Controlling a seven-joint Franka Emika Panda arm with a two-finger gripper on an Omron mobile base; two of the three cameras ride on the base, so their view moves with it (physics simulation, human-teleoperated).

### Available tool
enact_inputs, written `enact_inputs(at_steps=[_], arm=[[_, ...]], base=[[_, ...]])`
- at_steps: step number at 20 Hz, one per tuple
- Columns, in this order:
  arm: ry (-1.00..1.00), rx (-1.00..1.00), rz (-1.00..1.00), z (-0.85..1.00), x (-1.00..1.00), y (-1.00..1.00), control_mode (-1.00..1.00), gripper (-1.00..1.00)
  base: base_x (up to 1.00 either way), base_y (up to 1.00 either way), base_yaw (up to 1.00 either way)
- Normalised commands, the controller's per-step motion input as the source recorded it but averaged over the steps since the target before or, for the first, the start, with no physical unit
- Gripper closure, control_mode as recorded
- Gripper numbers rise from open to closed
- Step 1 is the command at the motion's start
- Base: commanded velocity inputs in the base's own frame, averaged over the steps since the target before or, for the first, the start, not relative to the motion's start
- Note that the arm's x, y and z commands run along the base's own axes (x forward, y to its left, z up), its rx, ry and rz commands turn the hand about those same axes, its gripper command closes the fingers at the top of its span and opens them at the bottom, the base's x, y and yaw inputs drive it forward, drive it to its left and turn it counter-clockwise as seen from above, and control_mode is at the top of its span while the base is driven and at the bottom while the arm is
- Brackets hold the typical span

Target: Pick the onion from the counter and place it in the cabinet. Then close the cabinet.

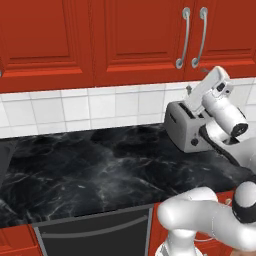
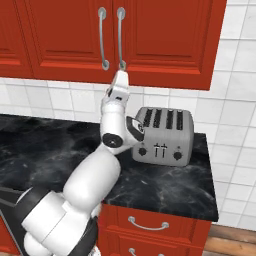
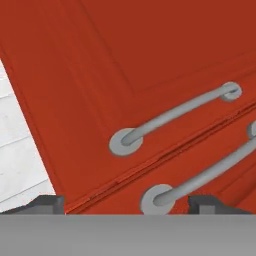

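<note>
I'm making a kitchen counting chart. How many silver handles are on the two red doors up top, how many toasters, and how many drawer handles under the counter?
Curved door handles: 2
Toaster: 1
Drawer handles: 2
Total: 5

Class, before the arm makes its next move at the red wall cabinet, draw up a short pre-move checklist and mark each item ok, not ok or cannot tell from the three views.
1. Both cabinet doors shut: ok, they sit flush in both base views.
2. Gripper raised to the cabinet's lower edge, below the handles: ok.
3. Jaws open and empty: ok, the fingertips stand wide apart in the hand view, with nothing between them.
4. Onion inside the cabinet: cannot tell, doors closed.
5. Toaster clear of the gripper: ok, it stands on the counter below.
</note>
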Motion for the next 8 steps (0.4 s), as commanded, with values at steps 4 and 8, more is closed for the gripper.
enact_inputs(at_steps=[4, 8], arm=[[-0.02, -0.11, 0.05, 0.3, -0.91, -0.65, -1.0, -1.0], [0.0, -0.12, 0.07, 0.3, -0.99, -0.61, -1.0, -1.0]], base=[[0.0, 0.0, 0.0], [0.0, 0.0, 0.0]])
